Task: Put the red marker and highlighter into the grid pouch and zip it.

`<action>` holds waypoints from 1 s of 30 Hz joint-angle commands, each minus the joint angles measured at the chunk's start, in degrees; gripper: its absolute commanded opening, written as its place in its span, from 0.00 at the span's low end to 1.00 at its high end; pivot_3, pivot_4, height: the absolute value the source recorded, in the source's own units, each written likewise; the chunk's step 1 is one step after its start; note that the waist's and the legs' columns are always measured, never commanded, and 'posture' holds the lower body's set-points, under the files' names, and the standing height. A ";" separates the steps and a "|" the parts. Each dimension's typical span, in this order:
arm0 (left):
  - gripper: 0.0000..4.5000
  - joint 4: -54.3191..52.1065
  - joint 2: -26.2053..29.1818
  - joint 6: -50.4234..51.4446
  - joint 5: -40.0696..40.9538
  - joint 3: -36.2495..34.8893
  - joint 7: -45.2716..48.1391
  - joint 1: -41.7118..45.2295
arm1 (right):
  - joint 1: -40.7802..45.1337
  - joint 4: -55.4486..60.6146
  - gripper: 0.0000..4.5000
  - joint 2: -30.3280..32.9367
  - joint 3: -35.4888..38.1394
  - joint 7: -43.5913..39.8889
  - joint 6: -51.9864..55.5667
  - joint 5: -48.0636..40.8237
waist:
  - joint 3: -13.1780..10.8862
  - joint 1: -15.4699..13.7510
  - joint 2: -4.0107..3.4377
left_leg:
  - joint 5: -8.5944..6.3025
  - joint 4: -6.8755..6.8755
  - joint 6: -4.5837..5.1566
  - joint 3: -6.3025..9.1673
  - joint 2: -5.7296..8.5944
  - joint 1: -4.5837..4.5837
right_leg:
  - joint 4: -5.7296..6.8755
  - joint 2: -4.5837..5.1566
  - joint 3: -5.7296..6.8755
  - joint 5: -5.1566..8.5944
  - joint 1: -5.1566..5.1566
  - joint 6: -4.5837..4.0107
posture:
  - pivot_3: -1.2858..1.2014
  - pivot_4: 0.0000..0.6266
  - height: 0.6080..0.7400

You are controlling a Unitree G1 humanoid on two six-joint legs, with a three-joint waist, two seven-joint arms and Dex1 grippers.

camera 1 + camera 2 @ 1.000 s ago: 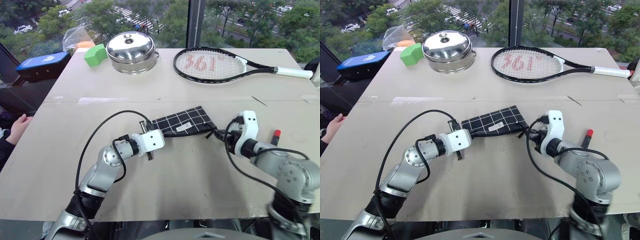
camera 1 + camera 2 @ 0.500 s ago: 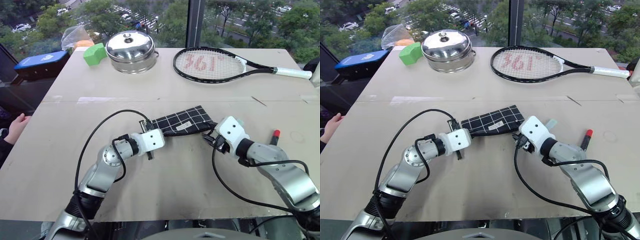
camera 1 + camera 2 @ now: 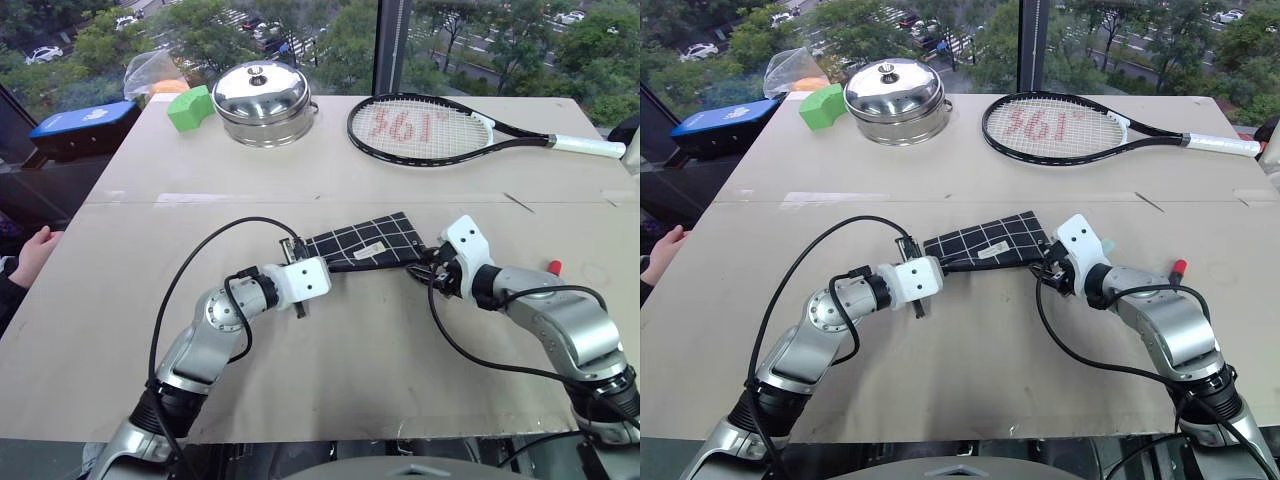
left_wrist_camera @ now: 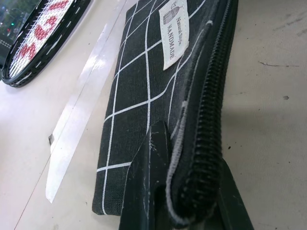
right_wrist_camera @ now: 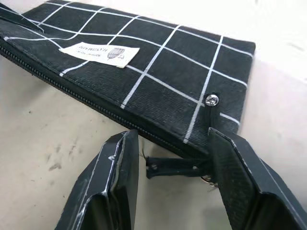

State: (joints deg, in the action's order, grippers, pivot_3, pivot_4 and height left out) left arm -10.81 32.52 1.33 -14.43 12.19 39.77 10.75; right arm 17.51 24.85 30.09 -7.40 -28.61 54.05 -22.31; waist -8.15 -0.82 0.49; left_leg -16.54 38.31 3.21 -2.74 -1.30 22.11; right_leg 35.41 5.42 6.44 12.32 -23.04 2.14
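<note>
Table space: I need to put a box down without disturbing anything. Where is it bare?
Bare: the near table between the arms, and the strip between grid pouch and racket. Crowded: around the pouch, where both pincers work, and the far-left corner with pot and green block.

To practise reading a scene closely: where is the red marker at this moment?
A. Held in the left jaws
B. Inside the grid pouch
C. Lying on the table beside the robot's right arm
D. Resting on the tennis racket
C: the red marker lies on the table just past the right forearm, apart from the closed grid pouch.
</note>
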 commanded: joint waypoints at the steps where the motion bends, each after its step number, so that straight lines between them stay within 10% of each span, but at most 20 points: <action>1: 0.00 -2.63 0.53 -1.27 0.04 -0.30 -0.60 -0.42 | 1.59 2.02 0.51 -0.12 3.63 -0.67 0.45 -2.24 | 0.00 -0.01 0.00 | 0.00 0.00 0.00 0.00 0.00 0.00 | 0.01 0.00 0.00 0.00 0.00 0.00 | 0.52 0.24 1.00; 23: 0.00 -3.22 1.06 -1.29 0.29 -0.35 -0.37 -0.80 | -0.18 0.88 0.51 2.87 2.46 -1.54 -2.26 1.96 | 0.01 -0.01 0.01 | 0.01 0.02 -0.01 -0.01 0.01 -0.02 | 0.05 0.00 -0.01 0.00 0.00 0.01 | 0.52 0.24 1.00; 28: 0.00 -3.58 1.04 -1.11 0.34 -0.26 -0.25 -0.60 | -0.24 0.57 0.03 1.68 3.47 -1.33 -1.19 0.92 | 0.01 -0.02 0.01 | 0.01 0.03 -0.01 -0.02 0.01 -0.01 | 0.07 0.00 -0.01 0.00 0.00 0.01 | 0.52 0.24 1.00; 30: 0.00 -3.62 1.11 -1.21 0.38 -0.29 -0.23 -0.65 | -0.38 0.60 0.01 1.41 3.63 -1.25 -0.89 0.60 | 0.01 -0.02 0.01 | 0.01 0.03 -0.01 -0.02 0.01 -0.02 | 0.08 0.00 -0.01 0.00 0.00 0.01 | 0.52 0.24 1.00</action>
State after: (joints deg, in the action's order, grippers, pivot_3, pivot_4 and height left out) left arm -11.78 33.36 0.77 -14.42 12.18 39.72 9.91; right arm 17.11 24.79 31.72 -5.66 -29.87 53.06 -20.79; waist -8.15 -0.85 0.49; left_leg -16.53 38.34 3.20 -2.75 -1.28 22.09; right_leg 35.49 5.42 6.43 12.31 -23.04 2.15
